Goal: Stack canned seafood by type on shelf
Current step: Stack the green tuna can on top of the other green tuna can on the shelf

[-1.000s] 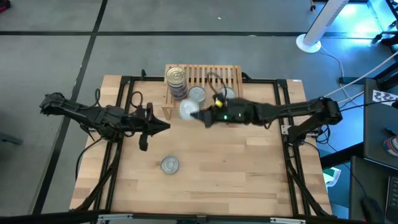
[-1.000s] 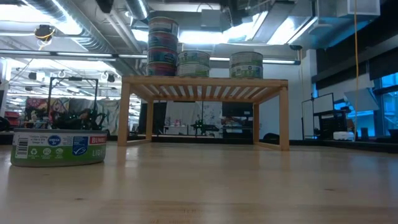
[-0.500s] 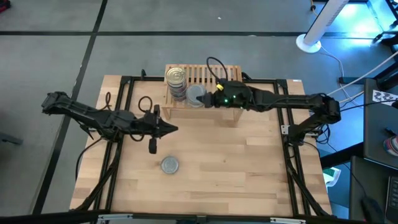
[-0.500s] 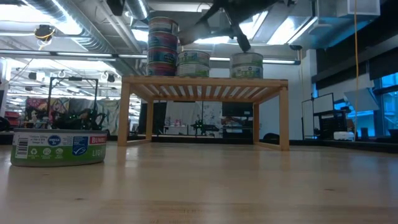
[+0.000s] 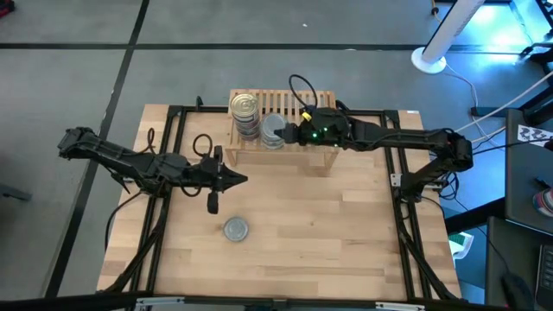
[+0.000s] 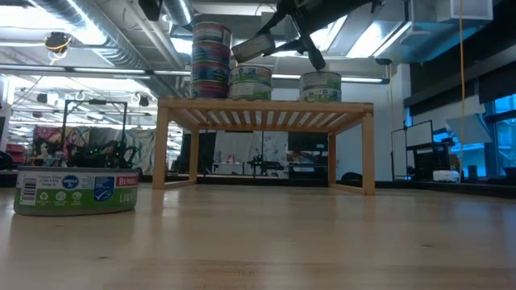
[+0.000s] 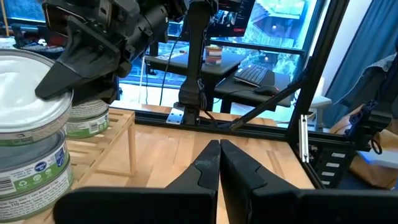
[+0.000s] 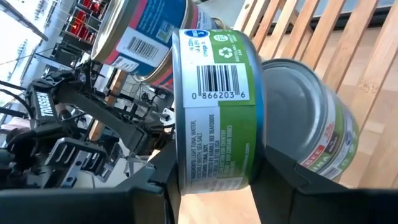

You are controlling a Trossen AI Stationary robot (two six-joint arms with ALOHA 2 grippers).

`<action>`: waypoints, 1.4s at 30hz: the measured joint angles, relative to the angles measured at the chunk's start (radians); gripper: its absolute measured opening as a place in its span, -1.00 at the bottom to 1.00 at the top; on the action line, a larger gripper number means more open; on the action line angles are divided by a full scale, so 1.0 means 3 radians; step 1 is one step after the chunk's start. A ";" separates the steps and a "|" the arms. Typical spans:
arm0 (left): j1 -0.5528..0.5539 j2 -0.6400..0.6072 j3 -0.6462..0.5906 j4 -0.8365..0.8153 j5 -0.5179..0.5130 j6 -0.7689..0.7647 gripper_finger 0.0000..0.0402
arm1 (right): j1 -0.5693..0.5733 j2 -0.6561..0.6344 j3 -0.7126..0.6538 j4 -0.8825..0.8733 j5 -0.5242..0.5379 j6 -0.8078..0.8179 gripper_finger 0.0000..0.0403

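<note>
Above the low light-wood slatted shelf [image 5: 294, 108], right gripper [image 6: 278, 36] pinching a short round green-labelled tin with a silver lid [image 8: 214, 112], held tilted just over two stacked green-labelled tins [image 6: 251, 83] that stand on the slats. Beside those, a taller stack of blue-and-red labelled tins [image 6: 211, 60] at the shelf's left end and a stack of two green tins [image 6: 320, 84] further right. Step in hand, as judged: stacking like on like. Next move calls for levelling the carried tin, centring it over the lower lid, lowering, then releasing. Out on the bare wooden table [image 5: 328, 233], one green-labelled tin [image 5: 236, 229] waiting. Left gripper [image 5: 235, 180] hovering nearby, fingers pressed together, empty. Compared with a second ago: right arm swung from the shelf's front edge to over the slats; left gripper advanced slightly.
</note>
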 joint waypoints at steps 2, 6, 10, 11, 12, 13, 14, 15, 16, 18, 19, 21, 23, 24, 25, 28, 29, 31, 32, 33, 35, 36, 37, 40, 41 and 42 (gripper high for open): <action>0.0000 0.0000 0.0000 0.0000 0.0000 0.0008 -0.96 | 0.0001 0.0000 0.0000 0.0013 -0.0001 0.0000 -0.29; 0.0000 0.0000 0.0000 0.0000 0.0000 0.0009 -0.96 | 0.0000 0.0000 0.0000 0.0010 0.0000 0.0001 -0.29; 0.0000 0.0000 -0.0001 0.0000 0.0000 0.0011 -0.96 | 0.0001 0.0000 0.0000 -0.0005 0.0000 0.0112 -0.29; 0.0000 0.0000 -0.0001 0.0000 0.0000 0.0011 -0.96 | 0.0001 0.0000 0.0000 -0.0012 0.0000 0.0150 -0.29; 0.0000 0.0000 -0.0001 0.0000 0.0000 0.0011 -0.96 | 0.0001 0.0000 0.0000 -0.0011 0.0000 0.0165 -0.29; 0.0000 0.0000 -0.0001 0.0000 0.0000 0.0011 -0.96 | 0.0001 0.0000 0.0000 -0.0011 -0.0001 0.0185 -0.29; 0.0000 0.0000 -0.0001 0.0000 0.0000 0.0011 -0.96 | 0.0001 0.0000 0.0000 -0.0013 -0.0001 0.0225 -0.29; 0.0000 0.0000 -0.0001 0.0000 0.0000 0.0011 -0.96 | 0.0001 0.0000 0.0000 -0.0014 -0.0001 0.0260 -0.29; 0.0000 0.0000 -0.0001 0.0000 0.0000 0.0011 -0.96 | 0.0001 0.0000 0.0000 -0.0020 -0.0001 0.0312 -0.29; 0.0000 0.0000 -0.0001 0.0000 0.0000 0.0013 -0.96 | 0.0001 0.0001 0.0000 -0.0040 0.0000 0.0362 -0.29; 0.0000 0.0000 -0.0001 0.0000 0.0000 0.0013 -0.96 | 0.0001 0.0003 0.0000 -0.0038 0.0001 0.0394 -0.29; 0.0000 0.0000 -0.0001 0.0000 0.0000 0.0013 -0.96 | 0.0001 0.0015 0.0000 -0.0037 0.0023 0.0472 -0.29; 0.0000 0.0000 -0.0001 0.0000 0.0000 0.0013 -0.96 | 0.0001 0.0021 0.0001 -0.0036 0.0029 0.0538 -0.29; 0.0000 0.0000 -0.0001 0.0000 0.0000 0.0013 -0.96 | 0.0001 0.0035 0.0004 -0.0028 0.0031 0.0590 -0.29; 0.0000 0.0000 -0.0001 0.0000 0.0000 0.0013 -0.96 | 0.0001 0.0049 0.0009 -0.0005 0.0030 0.0628 -0.29; 0.0000 0.0000 -0.0004 0.0000 0.0000 0.0014 -0.96 | 0.0004 0.0094 0.0013 0.0004 0.0030 0.0777 -0.29; 0.0000 0.0000 -0.0004 0.0000 0.0000 0.0030 -0.96 | 0.0004 0.0117 0.0012 -0.0008 0.0029 0.0822 -0.29; 0.0000 0.0000 -0.0005 -0.0001 0.0000 0.0069 -0.96 | 0.0002 0.0160 0.0010 0.0035 0.0036 0.0890 -0.29; 0.0000 0.0000 -0.0005 -0.0003 0.0000 0.0081 -0.96 | 0.0000 0.0164 0.0010 0.0030 0.0036 0.0921 -0.29; 0.0000 0.0000 -0.0005 -0.0003 0.0000 0.0092 -0.96 | 0.0000 0.0166 0.0010 0.0026 0.0039 0.0949 -0.29; 0.0000 0.0000 -0.0005 -0.0001 0.0000 0.0121 -0.96 | 0.0000 0.0168 0.0010 0.0027 0.0085 0.0970 -0.29; 0.0000 0.0000 -0.0005 -0.0001 0.0000 0.0123 -0.96 | 0.0000 0.0168 0.0010 0.0024 0.0127 0.0973 -0.29; 0.0000 0.0000 -0.0005 -0.0001 0.0000 0.0124 -0.96 | 0.0000 0.0168 0.0010 0.0024 0.0156 0.0972 -0.29; 0.0000 0.0000 -0.0005 -0.0001 0.0000 0.0128 -0.96 | 0.0000 0.0171 0.0010 0.0041 0.0164 0.0969 -0.29; 0.0000 0.0000 -0.0005 -0.0001 0.0000 0.0128 -0.96 | 0.0000 0.0173 0.0010 0.0053 0.0157 0.0969 -0.29; 0.0000 0.0000 -0.0005 -0.0001 0.0001 0.0128 -0.96 | 0.0000 0.0175 0.0009 0.0063 0.0153 0.0967 -0.29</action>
